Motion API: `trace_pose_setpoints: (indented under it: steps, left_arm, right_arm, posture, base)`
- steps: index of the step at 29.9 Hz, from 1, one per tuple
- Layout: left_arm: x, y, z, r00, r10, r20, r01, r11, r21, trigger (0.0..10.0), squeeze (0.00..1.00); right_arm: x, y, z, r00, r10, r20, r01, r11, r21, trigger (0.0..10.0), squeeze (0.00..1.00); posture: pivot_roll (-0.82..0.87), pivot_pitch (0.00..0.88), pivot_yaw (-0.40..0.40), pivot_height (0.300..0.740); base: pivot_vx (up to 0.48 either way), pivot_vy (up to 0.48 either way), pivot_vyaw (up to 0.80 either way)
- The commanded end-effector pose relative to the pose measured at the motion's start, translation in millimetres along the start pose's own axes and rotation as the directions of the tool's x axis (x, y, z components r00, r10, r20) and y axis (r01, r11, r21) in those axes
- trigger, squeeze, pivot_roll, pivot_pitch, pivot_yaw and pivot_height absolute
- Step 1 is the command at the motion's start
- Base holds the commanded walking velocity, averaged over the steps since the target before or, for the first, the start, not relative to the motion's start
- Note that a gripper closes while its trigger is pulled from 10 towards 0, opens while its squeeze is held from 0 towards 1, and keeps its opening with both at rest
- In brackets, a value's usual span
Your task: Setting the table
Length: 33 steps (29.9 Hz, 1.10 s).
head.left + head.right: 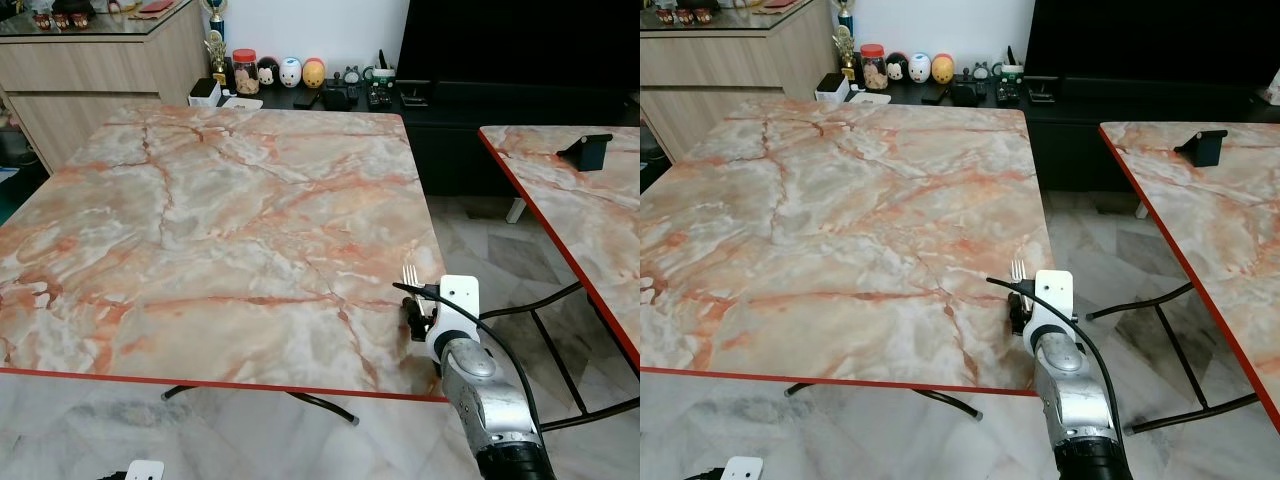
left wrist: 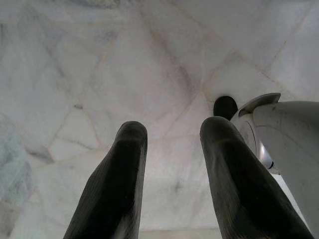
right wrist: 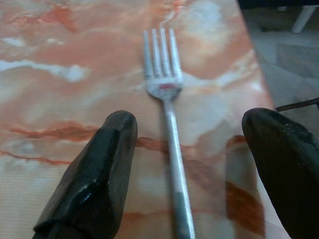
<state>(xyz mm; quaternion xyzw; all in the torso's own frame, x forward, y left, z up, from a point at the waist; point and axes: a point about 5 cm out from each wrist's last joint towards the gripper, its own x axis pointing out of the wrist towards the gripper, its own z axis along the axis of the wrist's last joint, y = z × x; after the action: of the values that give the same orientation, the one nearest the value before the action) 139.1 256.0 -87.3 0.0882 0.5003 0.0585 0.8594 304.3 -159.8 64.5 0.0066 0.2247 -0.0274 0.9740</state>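
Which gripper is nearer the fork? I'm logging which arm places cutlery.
Right. The right gripper sits over the fork on the marble table, open fingers either side. The left gripper hangs low above the floor.

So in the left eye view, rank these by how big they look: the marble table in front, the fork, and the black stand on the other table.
1. Marble table, by far the largest.
2. Black stand.
3. Fork, showing little beyond its tines, between the right gripper's open fingers.

The stand sits farther away, so the ranking of 2 and 3 is unsure.
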Motion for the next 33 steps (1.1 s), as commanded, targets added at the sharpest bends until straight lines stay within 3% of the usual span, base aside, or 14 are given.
trace_pose_setpoints:
  steps: [1, 12, 25, 26, 27, 33]
  left_arm:
    - [-0.7, -1.1, -5, 1.0, -0.002, -0.016, 0.002, 1.0, 0.01, 10.0, 0.0]
    - [-0.7, -1.4, -5, 1.0, -0.003, -0.015, 0.003, 1.0, 0.01, 10.0, 0.0]
    - [-0.6, -1.8, -5, 1.0, -0.007, -0.02, 0.007, 1.0, 0.004, 10.0, 0.0]
    - [-0.6, -1.7, -5, 1.0, -0.006, -0.021, 0.006, 1.0, 0.003, 10.0, 0.0]
    - [-0.6, -1.7, -5, 1.0, -0.006, -0.021, 0.006, 1.0, 0.003, 10.0, 0.0]
    - [-0.6, -1.8, -5, 1.0, -0.007, -0.023, 0.007, 1.0, 0.002, 10.0, 0.0]
  right_arm:
    - [2.8, -1.1, 3, 1.0, 0.003, 0.007, -0.003, 1.0, 0.01, 10.0, 0.0]
    - [8.6, 2.6, 6, 0.999, 0.04, 0.016, -0.04, 0.999, -0.005, 10.0, 0.0]
    - [8.6, 6.7, -7, 0.997, 0.067, -0.044, -0.067, 0.998, -0.006, 10.0, 0.0]
    - [8.5, 8.8, -8, 0.995, 0.085, -0.048, -0.086, 0.996, -0.006, 6.3, 0.0]
    - [7.9, 10.0, -8, 0.995, 0.093, -0.045, -0.093, 0.996, -0.009, 0.0, 0.0]
    - [7.5, 13.0, -7, 0.994, 0.104, -0.04, -0.105, 0.994, -0.014, 0.0, 0.0]
  posture:
    - [0.02, 0.0, -0.022, 0.711]
    - [0.03, 0.0, -0.026, 0.711]
    - [0.03, 0.0, -0.029, 0.711]
    - [0.03, 0.0, -0.029, 0.711]
    - [0.03, 0.0, -0.029, 0.711]
    - [0.03, 0.0, -0.028, 0.711]
  base:
    - [0.0, 0.0, 0.0]
    - [0.0, 0.0, 0.0]
    - [0.0, 0.0, 0.0]
    - [0.0, 0.0, 0.0]
    - [0.0, 0.0, 0.0]
    - [0.0, 0.0, 0.0]
